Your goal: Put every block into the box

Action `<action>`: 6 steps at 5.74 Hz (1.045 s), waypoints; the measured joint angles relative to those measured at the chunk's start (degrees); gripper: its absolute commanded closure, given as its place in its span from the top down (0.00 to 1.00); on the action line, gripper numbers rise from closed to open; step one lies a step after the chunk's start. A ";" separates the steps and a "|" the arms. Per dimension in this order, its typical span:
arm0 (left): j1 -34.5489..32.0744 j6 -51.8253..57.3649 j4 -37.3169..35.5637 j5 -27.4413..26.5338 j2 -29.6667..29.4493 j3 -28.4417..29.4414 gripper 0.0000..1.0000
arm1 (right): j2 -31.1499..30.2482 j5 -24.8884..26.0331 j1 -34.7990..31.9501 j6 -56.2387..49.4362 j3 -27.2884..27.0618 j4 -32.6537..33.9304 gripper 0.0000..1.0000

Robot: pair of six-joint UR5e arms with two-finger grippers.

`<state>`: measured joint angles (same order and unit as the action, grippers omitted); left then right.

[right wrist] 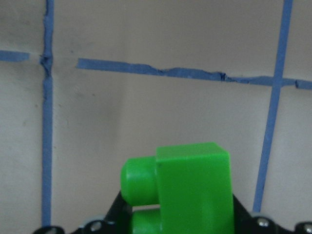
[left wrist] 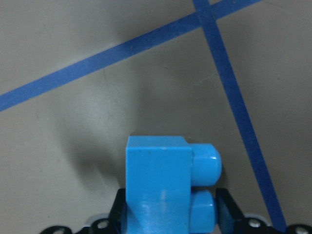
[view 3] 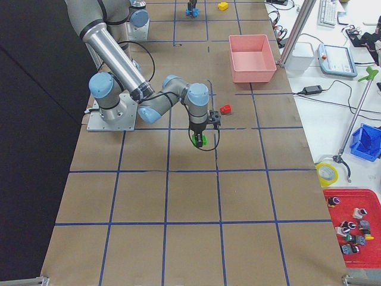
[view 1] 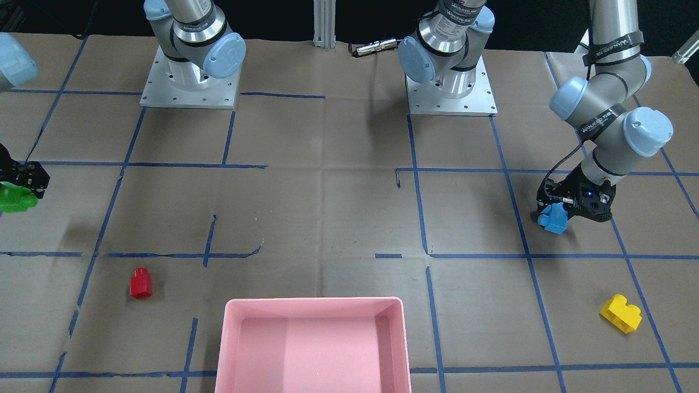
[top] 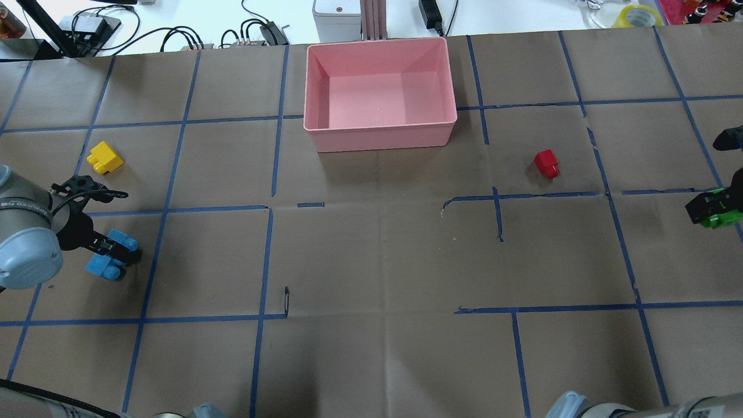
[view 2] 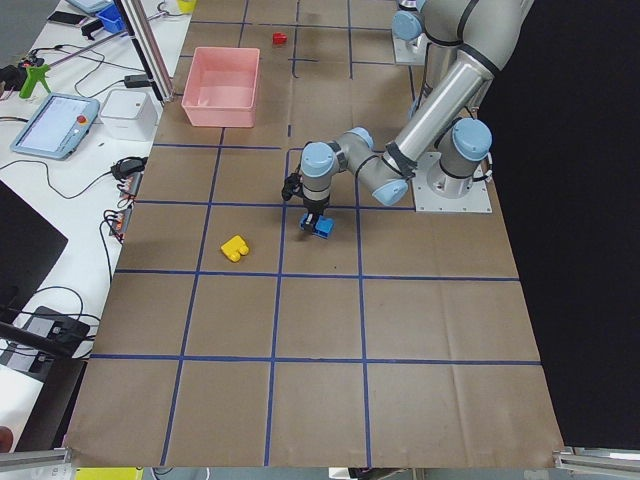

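Observation:
My left gripper (top: pixel 113 251) is shut on the blue brick (top: pixel 107 255), low over the table's left side; the wrist view shows the brick (left wrist: pixel 161 185) between the jaws with its shadow on the paper. My right gripper (top: pixel 715 210) is shut on the green brick (top: pixel 722 217) at the far right edge, also seen in its wrist view (right wrist: pixel 190 190). The red brick (top: pixel 547 163) lies right of the pink tray (top: pixel 380 138). The yellow brick (top: pixel 105 157) lies left of the tray, beyond my left gripper. The tray is empty.
Brown paper with a blue tape grid covers the table. The two arm bases (view 1: pixel 190 82) (view 1: pixel 451 87) stand at the robot's side. Cables and a white device (top: pixel 336 11) lie beyond the tray. A bench with a tablet (view 2: pixel 55 125) runs along the far side.

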<state>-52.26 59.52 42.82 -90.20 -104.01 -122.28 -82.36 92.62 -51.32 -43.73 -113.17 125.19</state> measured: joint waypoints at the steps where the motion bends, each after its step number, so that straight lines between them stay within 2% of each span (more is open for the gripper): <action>1: -0.07 -0.13 0.97 -0.28 0.35 2.41 0.00 | -1.77 0.81 -4.59 5.52 6.39 -8.15 0.03; 2: -0.17 -0.20 4.03 -0.32 0.65 6.13 0.00 | -2.00 1.66 -10.74 12.51 12.40 -13.79 0.03; 4: -1.88 -2.25 19.37 -0.42 1.21 19.83 0.00 | 2.03 0.48 -24.62 23.35 22.63 -17.18 0.05; 6: -6.34 -12.89 36.90 -0.30 0.24 35.77 0.00 | 13.84 -8.14 -39.88 32.73 36.10 -18.45 0.04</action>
<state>-58.60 46.63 79.71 -90.50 -103.77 -86.51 -68.52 84.49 -91.20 -11.00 -77.07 106.74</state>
